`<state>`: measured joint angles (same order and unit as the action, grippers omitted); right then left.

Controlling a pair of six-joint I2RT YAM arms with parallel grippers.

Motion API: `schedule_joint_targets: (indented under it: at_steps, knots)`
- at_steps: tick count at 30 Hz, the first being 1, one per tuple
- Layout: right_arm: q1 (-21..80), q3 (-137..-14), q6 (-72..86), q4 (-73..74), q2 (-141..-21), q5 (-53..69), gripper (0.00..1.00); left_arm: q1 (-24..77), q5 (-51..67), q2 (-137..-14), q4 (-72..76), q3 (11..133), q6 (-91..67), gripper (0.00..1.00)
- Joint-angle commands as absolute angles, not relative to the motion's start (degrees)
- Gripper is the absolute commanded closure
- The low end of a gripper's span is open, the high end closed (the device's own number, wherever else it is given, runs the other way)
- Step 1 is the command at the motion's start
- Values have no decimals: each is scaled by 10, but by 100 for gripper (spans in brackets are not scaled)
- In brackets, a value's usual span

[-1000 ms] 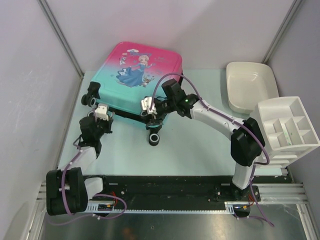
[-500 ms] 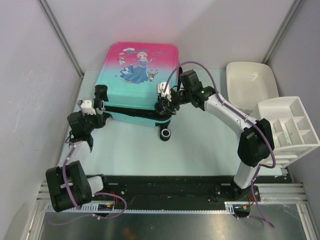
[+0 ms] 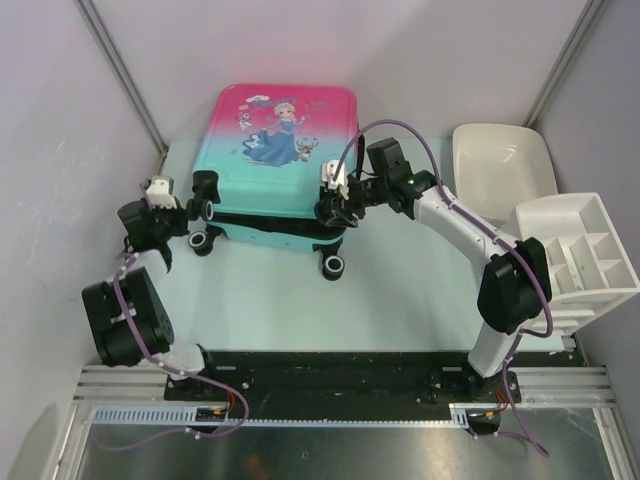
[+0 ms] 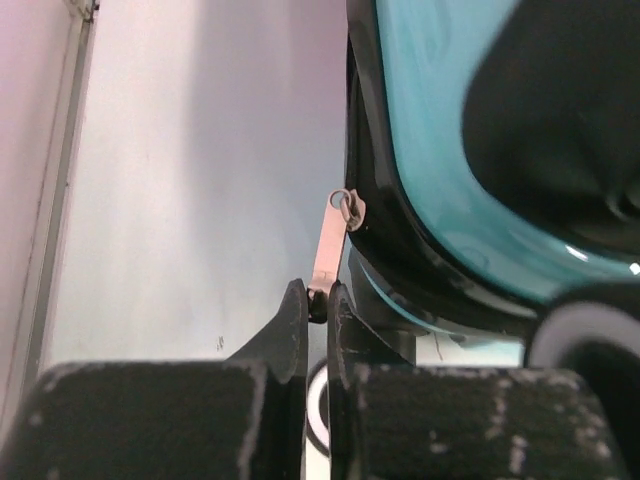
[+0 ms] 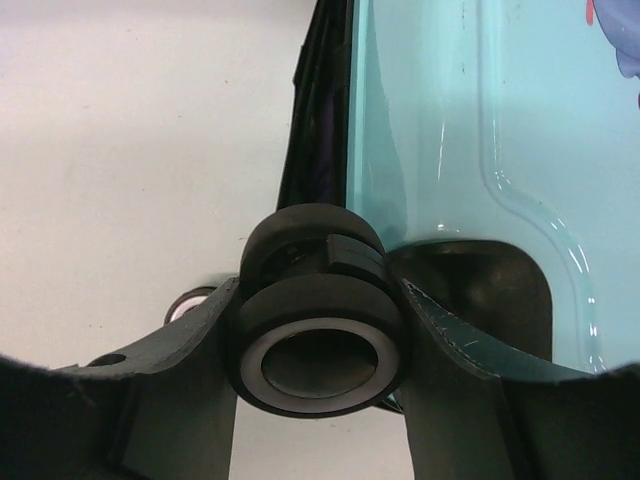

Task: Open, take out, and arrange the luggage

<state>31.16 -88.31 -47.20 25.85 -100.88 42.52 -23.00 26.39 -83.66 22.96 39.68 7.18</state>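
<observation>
Setting: pale green table (image 3: 400,300) inside a white-walled cell.

1. Luggage (image 3: 280,160). Child's hard-shell case, pink at the far end fading to teal at the near end, with the princess print facing up. It lies flat at the back of the table, left of centre. A black zipper band (image 3: 265,222) runs along its near edge between the two teal halves.

2. Left gripper (image 4: 317,300). At the near-left corner of the luggage. Its jaws are pinched tight on the free end of the metal zipper pull (image 4: 325,255). The pull's ring end hangs from the black trim of the case.

3. Right gripper (image 5: 320,330). At the near-right corner of the luggage. Its fingers (image 5: 200,350) clasp the black wheel (image 5: 318,345) from both sides, and both press against the tyre.

4. Second right-hand wheel (image 3: 333,265). Sits on the table just in front of the same corner and is not gripped.

5. Left-hand wheels (image 3: 203,190). Black with pale hubs, at the near-left corner beside the left gripper.

6. White plastic tub (image 3: 500,170). On the table to the right of the luggage and well apart from it.

7. White compartment organiser (image 3: 575,250). Right of the luggage, nearer the camera than the tub, at the table's right edge. Its dividers face up.
</observation>
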Motion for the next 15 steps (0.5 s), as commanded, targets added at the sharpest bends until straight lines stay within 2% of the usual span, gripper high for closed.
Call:
schedule_joint_targets:
  at_steps: [1, 10, 15]
  knots:
    - [238, -852, -465, 353, -1028, 248, 100, -270, 199, -897, 308, 494, 113, 100]
    - [234, -844, -488, 362, -1028, 242, 100, -258, 368, -1028, 314, 623, 109, 100]
    - [224, -845, -497, 363, -1034, 235, 100, -236, 407, -1069, 317, 670, 137, 100]
